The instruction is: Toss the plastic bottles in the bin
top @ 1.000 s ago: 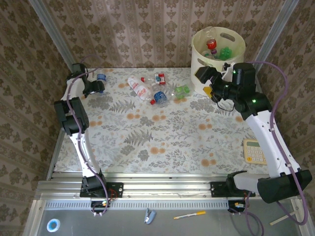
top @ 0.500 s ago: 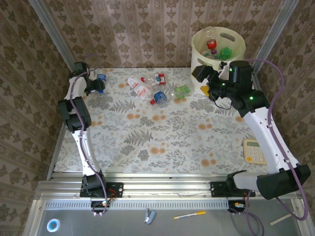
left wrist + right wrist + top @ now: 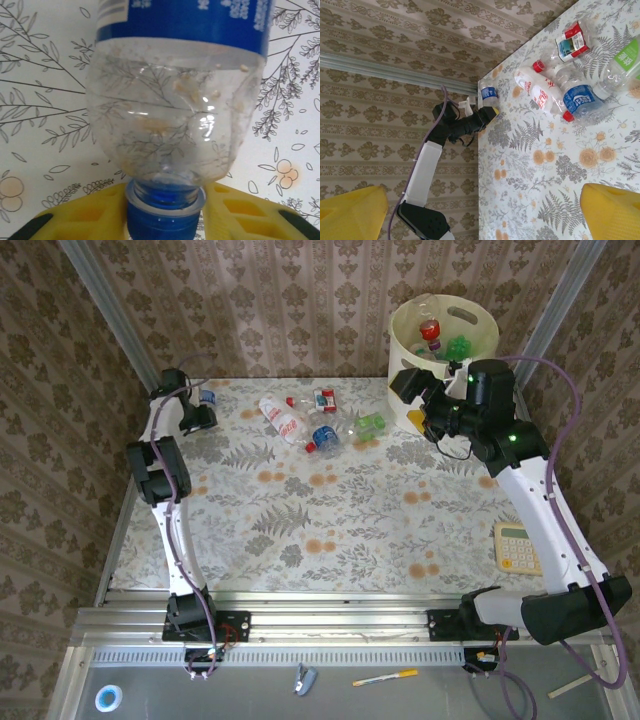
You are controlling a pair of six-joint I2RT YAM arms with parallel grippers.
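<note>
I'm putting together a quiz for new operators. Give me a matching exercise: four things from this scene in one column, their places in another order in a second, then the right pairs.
1. blue-label bottle
2. calculator
3. bin
4. yellow pen

A. grey ledge at the near side
B. far right corner of the table
C. cap between the tips of the left end effector
D. right edge of the table

Pairs: 1-C, 2-D, 3-B, 4-A

Clear, glossy, dented plastic bottle (image 3: 175,120) with smooth blue plastic cap (image 3: 162,224); matt yellow plastic fingers (image 3: 245,217) of the left claw (image 3: 165,200); smooth floral-printed worktop (image 3: 330,530); smooth cream plastic bin (image 3: 400,340).
</note>
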